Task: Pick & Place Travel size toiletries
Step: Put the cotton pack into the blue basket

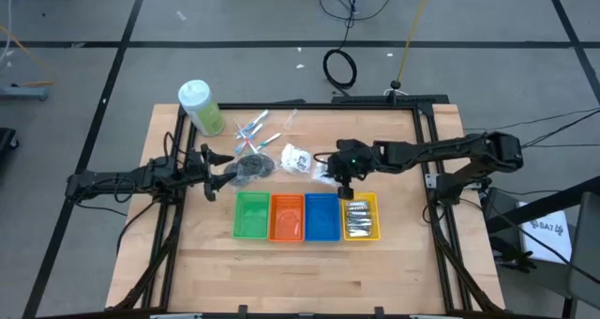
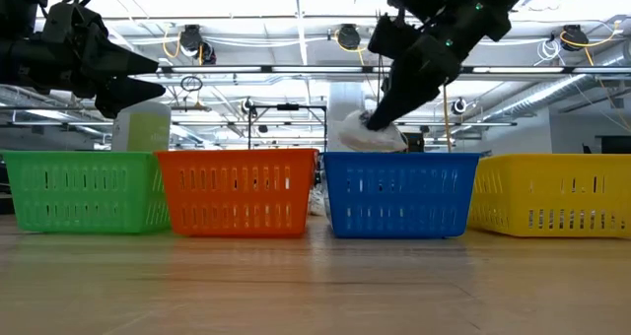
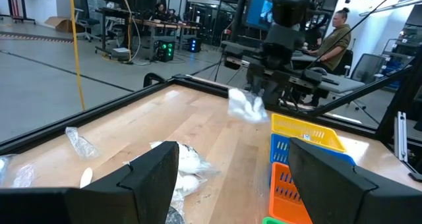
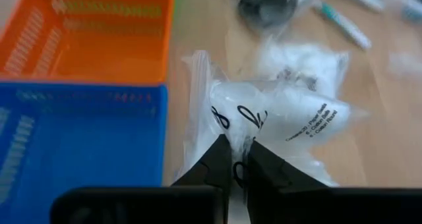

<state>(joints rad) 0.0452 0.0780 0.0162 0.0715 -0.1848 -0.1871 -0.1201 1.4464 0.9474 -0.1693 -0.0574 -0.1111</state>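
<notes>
From above, the right gripper [image 1: 330, 175] pinches a white packet [image 1: 324, 177] just past the blue bin [image 1: 322, 217], at about 12 o'clock from it, while the left gripper [image 1: 217, 172] waits with fingers apart beside the dark clear pouch [image 1: 251, 166], at its 9 o'clock. From table height, the white packet [image 2: 367, 133] hangs in the air above the blue bin [image 2: 399, 194]. The right wrist camera shows the two fingers [image 4: 217, 163] squeezed tight on the packet's [image 4: 277, 118] clear edge, with the blue bin [image 4: 79, 138] and orange bin [image 4: 99, 36] close by.
</notes>
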